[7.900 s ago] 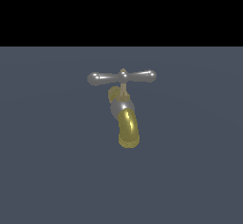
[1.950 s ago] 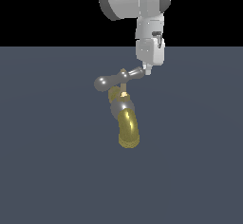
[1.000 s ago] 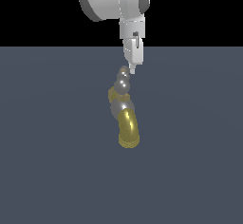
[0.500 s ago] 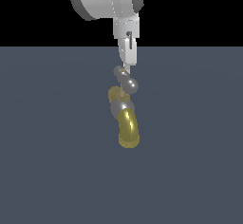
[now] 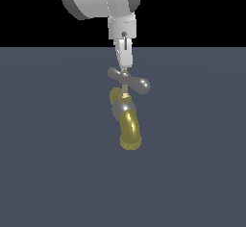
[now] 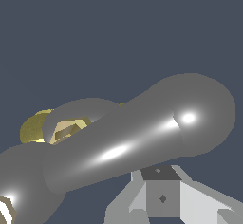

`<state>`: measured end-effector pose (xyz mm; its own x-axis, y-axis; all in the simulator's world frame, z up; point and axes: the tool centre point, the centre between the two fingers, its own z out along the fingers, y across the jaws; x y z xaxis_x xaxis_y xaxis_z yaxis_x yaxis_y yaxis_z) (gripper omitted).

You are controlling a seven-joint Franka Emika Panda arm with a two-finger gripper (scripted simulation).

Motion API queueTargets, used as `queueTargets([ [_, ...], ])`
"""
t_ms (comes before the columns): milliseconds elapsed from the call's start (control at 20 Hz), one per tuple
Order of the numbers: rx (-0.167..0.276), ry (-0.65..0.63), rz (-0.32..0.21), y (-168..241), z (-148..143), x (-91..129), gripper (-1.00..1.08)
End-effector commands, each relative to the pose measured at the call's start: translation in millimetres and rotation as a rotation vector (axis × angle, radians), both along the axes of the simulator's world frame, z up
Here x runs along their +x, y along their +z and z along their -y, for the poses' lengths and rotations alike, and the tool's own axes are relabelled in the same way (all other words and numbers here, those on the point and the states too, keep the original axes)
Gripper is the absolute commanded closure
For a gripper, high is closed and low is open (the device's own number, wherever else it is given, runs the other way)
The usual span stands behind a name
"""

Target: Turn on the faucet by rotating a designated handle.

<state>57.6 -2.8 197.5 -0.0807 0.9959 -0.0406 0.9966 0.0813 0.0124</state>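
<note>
**Exterior view: pincer at the far end of the handle**

Exterior view: the gripper (image 5: 124, 69) is seen hanging straight down from the white arm, its narrow tip set at the far end of the handle (image 5: 129, 80). The fingers are seen as one slim blade, so whether they are parted or pressed together cannot be told. The handle is seen as a silver-grey bar with rounded ends, lying foreshortened, its near bulb towards the exterior view's right. Below it, a thin brass stem is joined to the faucet (image 5: 128, 122), whose grey collar and curved brass-gold spout are turned down over the dark grey floor (image 5: 53, 149).

In the wrist view, the handle (image 6: 137, 137) is shown very close, crossing the picture, with the grey collar and brass parts behind it. Part of the gripper (image 6: 161, 197) is visible beneath the bar.
</note>
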Motion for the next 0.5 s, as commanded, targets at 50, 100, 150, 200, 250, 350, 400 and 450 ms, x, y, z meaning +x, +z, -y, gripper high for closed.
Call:
queueTargets([
  [50, 0.029, 0.079, -0.017, 1, -64, -17, 1.08],
  [100, 0.03, 0.082, -0.017, 1, -69, -19, 1.08],
  [150, 0.031, 0.086, -0.017, 1, -74, -22, 1.08],
  [200, 0.032, 0.089, -0.017, 1, -79, -25, 1.08],
  [250, 0.034, 0.092, -0.017, 1, -83, -28, 1.08],
  [350, 0.036, 0.099, -0.017, 1, -93, -33, 1.08],
  [400, 0.037, 0.103, -0.018, 1, -98, -36, 1.08],
  [450, 0.039, 0.106, -0.018, 2, -103, -39, 1.08],
])
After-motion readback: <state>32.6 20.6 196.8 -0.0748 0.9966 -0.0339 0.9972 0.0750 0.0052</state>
